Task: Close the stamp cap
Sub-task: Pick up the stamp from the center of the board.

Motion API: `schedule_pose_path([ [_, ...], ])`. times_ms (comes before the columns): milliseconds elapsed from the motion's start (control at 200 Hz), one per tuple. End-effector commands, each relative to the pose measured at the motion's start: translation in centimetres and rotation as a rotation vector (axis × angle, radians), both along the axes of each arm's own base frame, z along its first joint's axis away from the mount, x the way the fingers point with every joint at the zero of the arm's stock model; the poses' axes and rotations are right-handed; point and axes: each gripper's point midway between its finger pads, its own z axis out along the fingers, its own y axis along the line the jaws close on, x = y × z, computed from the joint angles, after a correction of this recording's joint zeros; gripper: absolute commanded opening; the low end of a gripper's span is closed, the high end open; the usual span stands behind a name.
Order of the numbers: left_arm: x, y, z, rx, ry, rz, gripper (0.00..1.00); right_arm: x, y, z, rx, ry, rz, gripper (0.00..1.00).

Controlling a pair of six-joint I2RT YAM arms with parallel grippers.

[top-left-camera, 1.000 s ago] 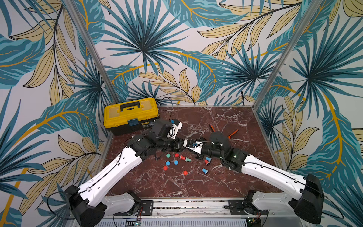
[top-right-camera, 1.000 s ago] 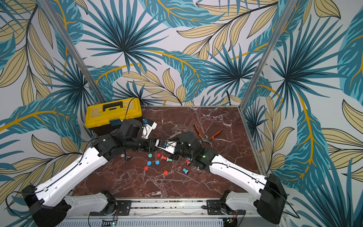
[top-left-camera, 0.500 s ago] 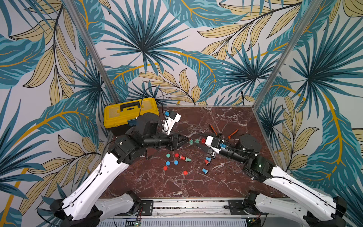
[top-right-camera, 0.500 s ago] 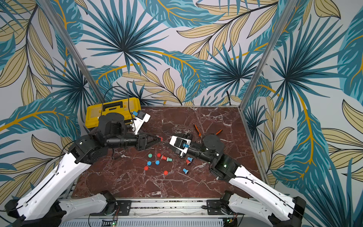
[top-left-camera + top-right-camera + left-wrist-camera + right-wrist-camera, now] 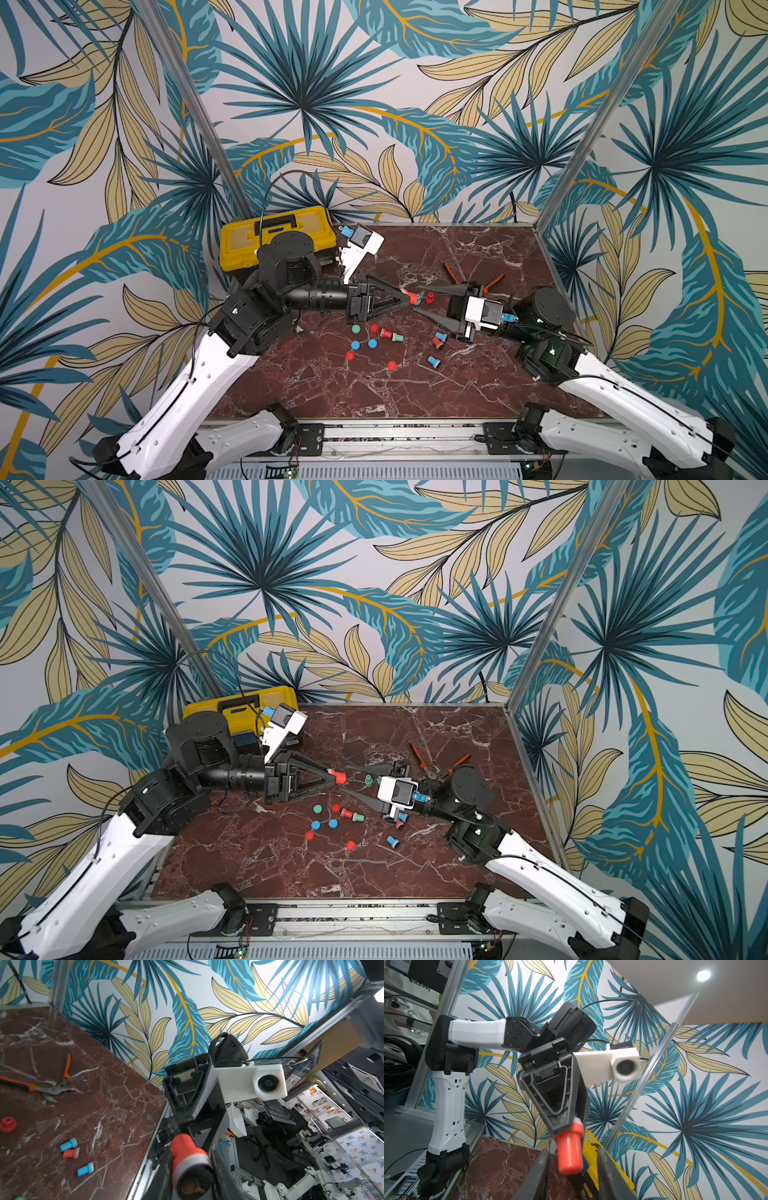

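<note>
The left pincer (image 5: 405, 296) squeezes the red stamp (image 5: 411, 297) tight at its tips. The right pincer (image 5: 422, 299) has its jaws apart and holds nothing. It faces the stamp, and a red cap (image 5: 430, 297) lies near its tips.

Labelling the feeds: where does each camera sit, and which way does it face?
Top view: high at the front, looking down on the table; both arms show.
Top view: same head, same table, both arms.
Left wrist: behind left gripper, facing right arm.
Right wrist: behind right gripper, facing left arm.
Shared: red stamp, in all.
</note>
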Motion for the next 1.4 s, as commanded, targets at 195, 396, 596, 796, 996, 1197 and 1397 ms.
schedule_pose_path([
  [195, -0.9, 0.1, 2.1, -0.122, -0.009, -0.046, 0.21, -1.8, 0.0, 2.9, 0.088, -0.064, 0.104, 0.33],
  [396, -0.7, 0.0, 2.1, -0.120, -0.002, -0.044, 0.21, -1.7, 0.4, 3.1, 0.088, -0.078, 0.114, 0.32],
  [596, -0.7, -0.1, 2.2, -0.121, -0.001, -0.049, 0.21, -1.5, 0.8, 3.1, 0.079, -0.081, 0.121, 0.29],
  [796, -0.7, 0.0, 2.0, -0.118, 0.001, -0.046, 0.22, -1.3, 1.1, 3.1, 0.078, -0.080, 0.118, 0.19],
  [996, 0.2, 0.0, 1.1, -0.109, 0.000, 0.009, 0.41, -1.0, 1.0, 2.9, 0.077, -0.063, 0.102, 0.08],
  [1197, 2.2, 0.9, -0.9, -0.083, -0.024, 0.120, 0.65, 0.4, 1.1, 1.5, 0.046, 0.022, 0.048, 0.04],
  [1397, 4.6, 3.0, -2.3, -0.054, -0.113, 0.257, 0.74, 2.6, 1.0, -0.7, -0.003, 0.150, -0.058, 0.00],
])
